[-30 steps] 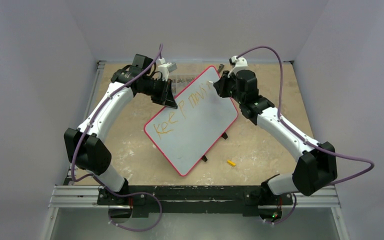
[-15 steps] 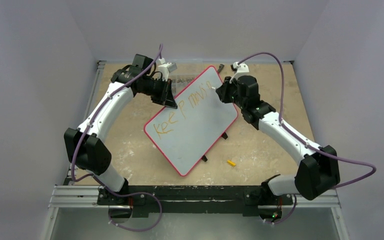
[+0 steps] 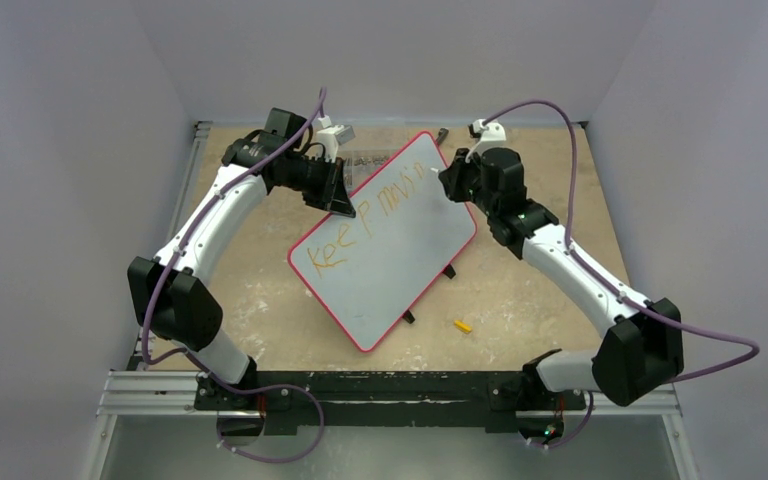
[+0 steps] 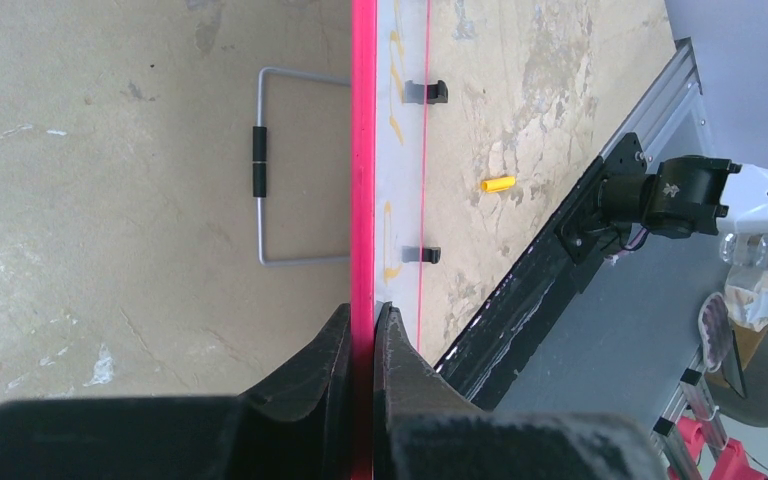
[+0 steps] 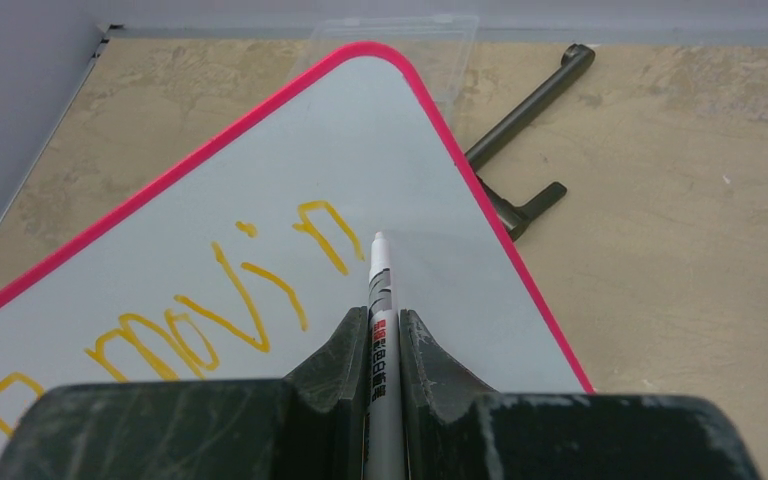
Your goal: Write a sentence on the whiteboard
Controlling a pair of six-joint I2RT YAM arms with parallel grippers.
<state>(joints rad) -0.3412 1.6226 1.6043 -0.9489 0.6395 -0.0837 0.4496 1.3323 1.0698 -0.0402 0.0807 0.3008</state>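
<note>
The whiteboard [image 3: 400, 270] with its red frame lies tilted at the table's middle. The sentence [image 3: 360, 225] in orange reads "Keep movin" in one slanted line. My left gripper [image 3: 344, 204] is shut on the board's upper left frame edge; in the left wrist view its jaws [image 4: 363, 312] clamp the red frame [image 4: 363, 150]. My right gripper [image 3: 442, 180] is shut on a slim white marker pen [image 5: 378, 275], whose tip hovers just above the whiteboard [image 5: 430, 180] just right of the "n" of the lettering [image 5: 210, 315].
A small yellow cap [image 3: 462, 325] lies on the table near the board's lower right. Black feet [image 3: 448, 271] stick out under the board. A wire stand [image 4: 260, 165] and a black bracket [image 5: 530, 110] lie on the table. A clear package [image 3: 365, 157] lies at the back.
My right gripper with the marker has shifted a little right and toward the board's far corner, past the finished "n". The left gripper and the board have not moved.
</note>
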